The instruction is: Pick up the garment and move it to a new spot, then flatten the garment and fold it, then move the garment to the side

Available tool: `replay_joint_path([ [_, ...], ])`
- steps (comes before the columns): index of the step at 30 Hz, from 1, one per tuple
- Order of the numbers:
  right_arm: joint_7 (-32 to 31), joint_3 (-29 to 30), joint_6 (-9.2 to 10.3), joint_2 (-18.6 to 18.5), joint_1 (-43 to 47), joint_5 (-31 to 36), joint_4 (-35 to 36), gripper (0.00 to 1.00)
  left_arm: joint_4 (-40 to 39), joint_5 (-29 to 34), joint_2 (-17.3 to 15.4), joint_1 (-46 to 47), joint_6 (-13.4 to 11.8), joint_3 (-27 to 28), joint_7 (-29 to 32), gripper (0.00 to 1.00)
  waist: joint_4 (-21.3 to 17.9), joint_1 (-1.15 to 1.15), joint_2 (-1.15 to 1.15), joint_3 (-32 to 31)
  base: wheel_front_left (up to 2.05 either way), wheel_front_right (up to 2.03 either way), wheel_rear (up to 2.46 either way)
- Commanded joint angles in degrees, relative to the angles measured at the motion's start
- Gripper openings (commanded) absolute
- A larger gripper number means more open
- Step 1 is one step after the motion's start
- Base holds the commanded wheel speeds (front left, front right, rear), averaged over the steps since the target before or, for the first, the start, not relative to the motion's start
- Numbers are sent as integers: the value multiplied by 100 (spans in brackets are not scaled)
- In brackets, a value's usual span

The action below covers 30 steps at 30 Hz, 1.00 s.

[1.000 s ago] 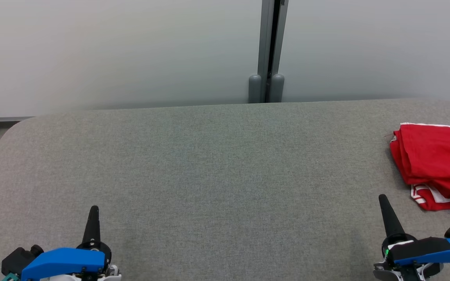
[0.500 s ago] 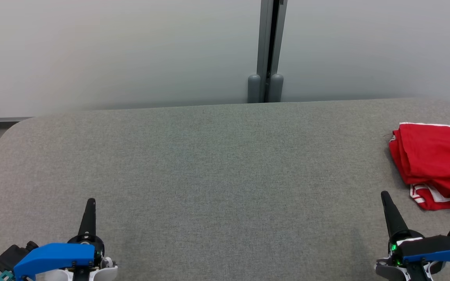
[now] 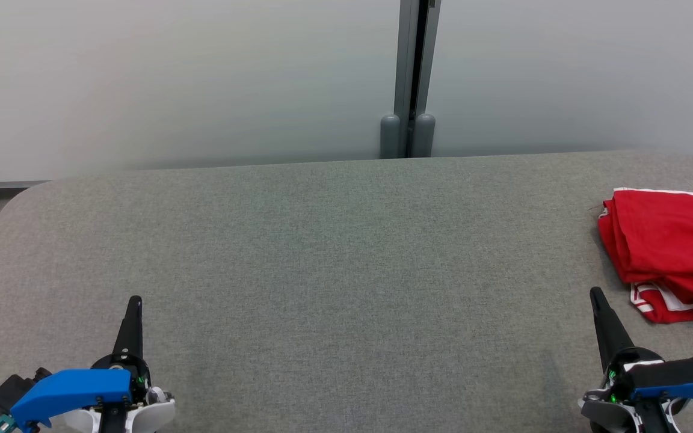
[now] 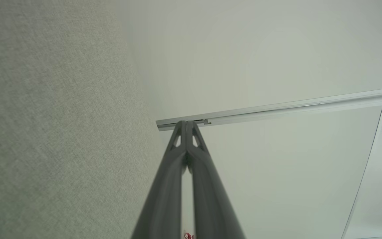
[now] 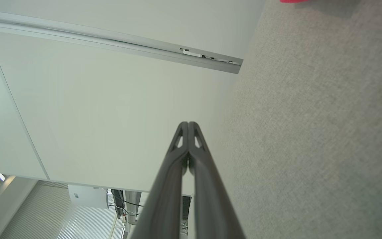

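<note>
Left gripper [image 3: 134, 300]: low at the near left of the grey table [image 3: 346, 240], fingers pressed together and empty, tips pointing toward the far wall. Right gripper [image 3: 594, 293]: low at the near right, fingers likewise pressed together and empty, tips leaning slightly left. Neither gripper is in contact with the table surface. Red garment [image 3: 665, 246] with white trim: lying folded at the table's right edge, near the right gripper's tips, not touching them.
</note>
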State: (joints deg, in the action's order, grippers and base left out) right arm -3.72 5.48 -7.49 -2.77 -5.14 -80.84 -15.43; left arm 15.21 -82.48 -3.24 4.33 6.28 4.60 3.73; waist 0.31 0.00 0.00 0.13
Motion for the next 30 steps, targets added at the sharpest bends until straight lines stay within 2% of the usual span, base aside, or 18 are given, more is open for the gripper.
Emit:
replay_joint_path([
  [1, -41, 22, 0, -16, -106, -129, 60, 0, -46, -104, 9, 108, 42, 28, 35, 0, -1, 0, 0, 0, 0, 0, 0],
  [26, -297, 118, 0, -18, -145, -1175, 156, 0, -134, -1006, 44, 232, 157, 212, 300, 0, -31, 0, 0, 5, 0, 0, 0],
  [30, -300, 117, 0, -18, -145, -1164, 155, 0, -129, -997, 43, 222, 136, 213, 304, 0, -31, 0, 0, 5, 0, 0, 0],
])
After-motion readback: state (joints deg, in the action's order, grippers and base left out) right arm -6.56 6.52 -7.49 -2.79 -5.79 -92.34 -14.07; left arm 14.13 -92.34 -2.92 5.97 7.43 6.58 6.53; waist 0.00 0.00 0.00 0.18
